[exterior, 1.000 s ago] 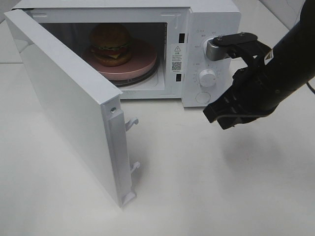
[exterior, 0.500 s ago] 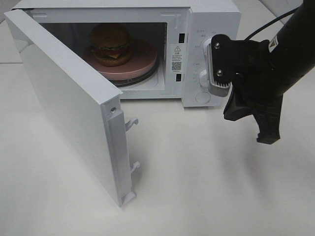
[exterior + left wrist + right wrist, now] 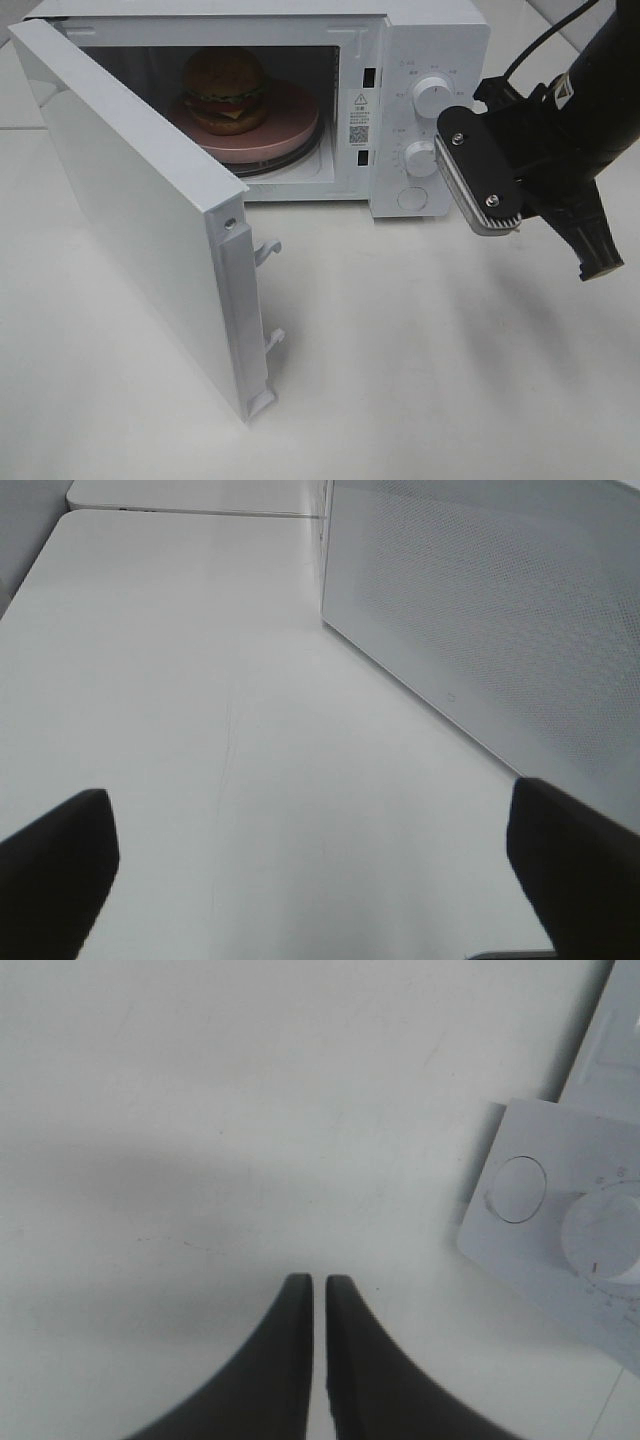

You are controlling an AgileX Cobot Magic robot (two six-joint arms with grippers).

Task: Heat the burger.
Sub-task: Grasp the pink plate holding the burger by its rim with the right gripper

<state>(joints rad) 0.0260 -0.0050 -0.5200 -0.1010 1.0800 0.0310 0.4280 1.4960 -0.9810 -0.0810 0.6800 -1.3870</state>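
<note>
The burger (image 3: 224, 90), with its brown bun, lettuce and cheese, sits on a pink plate (image 3: 295, 125) inside the white microwave (image 3: 430, 30). The microwave door (image 3: 130, 210) stands wide open toward the front left. My right gripper (image 3: 598, 268) hangs to the right of the control panel and points down at the table. In the right wrist view its fingers (image 3: 290, 1360) are almost pressed together with nothing between them. My left gripper (image 3: 315, 845) is open over bare table, beside the microwave's perforated door. It is outside the exterior high view.
On the control panel are an upper knob (image 3: 432, 93), a lower knob (image 3: 421, 158) and a round button (image 3: 412, 199). The right wrist view also shows the button (image 3: 521, 1189) and a knob (image 3: 610, 1235). Door latch hooks (image 3: 268, 250) stick out. White table (image 3: 420, 360) spreads in front.
My right arm has swung away from the upper knob to the right, and its wrist has rotated. Both knobs now show. The burger, plate and door have not moved.
</note>
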